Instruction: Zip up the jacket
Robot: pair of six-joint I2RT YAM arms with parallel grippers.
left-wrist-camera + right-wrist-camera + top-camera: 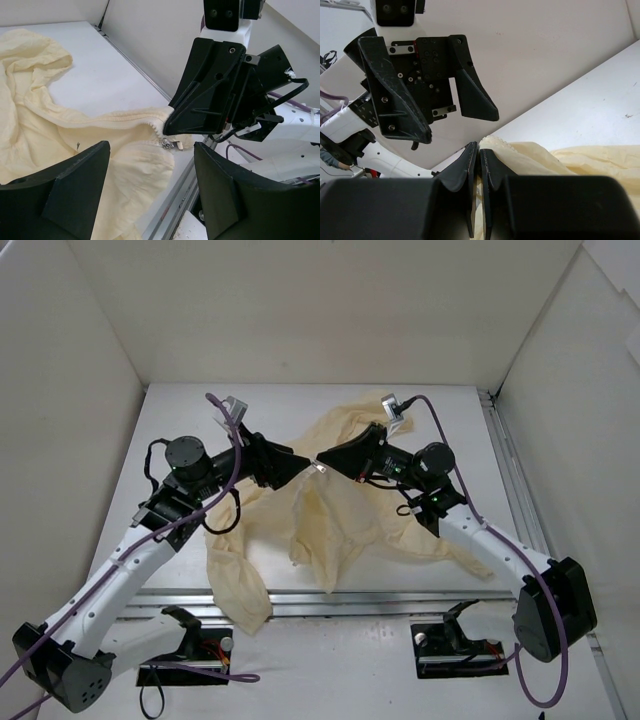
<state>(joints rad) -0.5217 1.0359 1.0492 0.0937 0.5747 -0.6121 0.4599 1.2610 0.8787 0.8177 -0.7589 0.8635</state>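
The pale cream jacket (340, 510) lies crumpled on the white table, one part draped over the front edge. My right gripper (330, 458) is shut on the jacket's zipper edge and holds it lifted; in the right wrist view its pads (472, 155) pinch the fabric (555, 155). The metal zipper pull (170, 145) hangs just below the right gripper's tips (172, 125). My left gripper (152, 170) is open and empty, its jaws wide apart, facing the pull from close by. In the top view the left gripper (298, 464) nearly meets the right one.
An aluminium rail (400, 598) runs along the table's front edge and another (510, 470) along the right side. White walls enclose the back and both sides. Purple cables (235, 440) loop over both arms.
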